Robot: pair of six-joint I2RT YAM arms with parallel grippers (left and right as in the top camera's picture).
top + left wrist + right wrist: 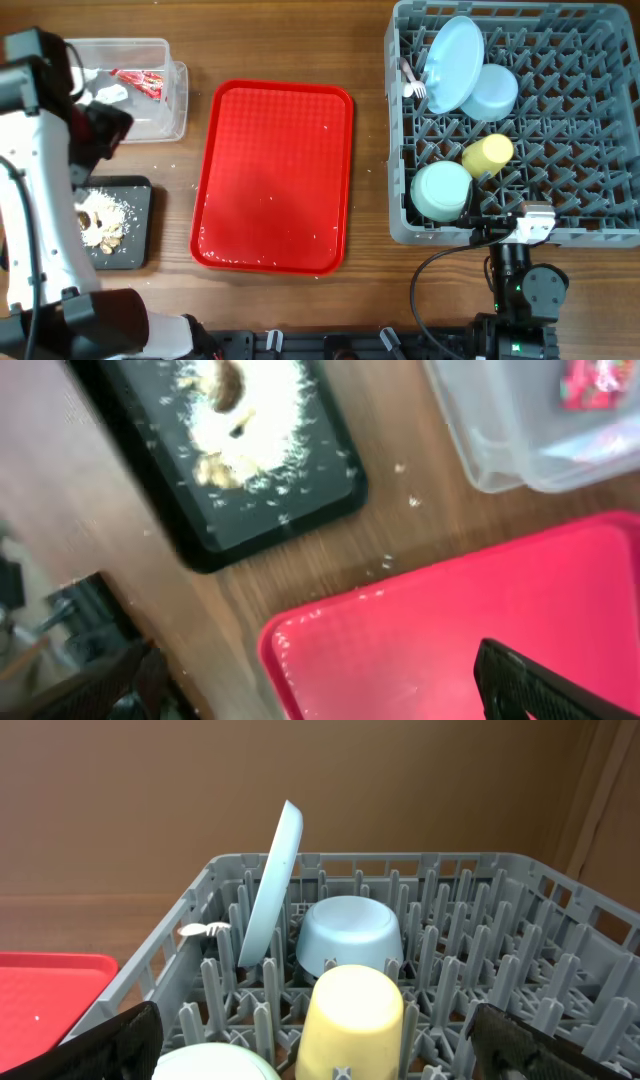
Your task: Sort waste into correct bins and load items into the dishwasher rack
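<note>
The grey dishwasher rack [600,200] at the right holds a blue plate [455,60] on edge, a blue bowl [492,92], a yellow cup [487,153], a green bowl [441,190] and a white fork [412,85]. My right gripper [325,1045] hangs open at the rack's near edge, with the yellow cup [350,1015] just ahead of it. At far left, a clear tub [160,60] contains a napkin [108,94] and a red wrapper [140,82]. The black tray [135,230] carries food scraps [103,218]. My left gripper [330,690] is open and empty above the red tray's corner.
A red serving tray [275,180] lies in the middle of the wooden table, speckled with a few crumbs. Loose crumbs dot the wood between the black tray [300,510] and the clear tub [500,440]. The left arm's white body covers the table's left edge.
</note>
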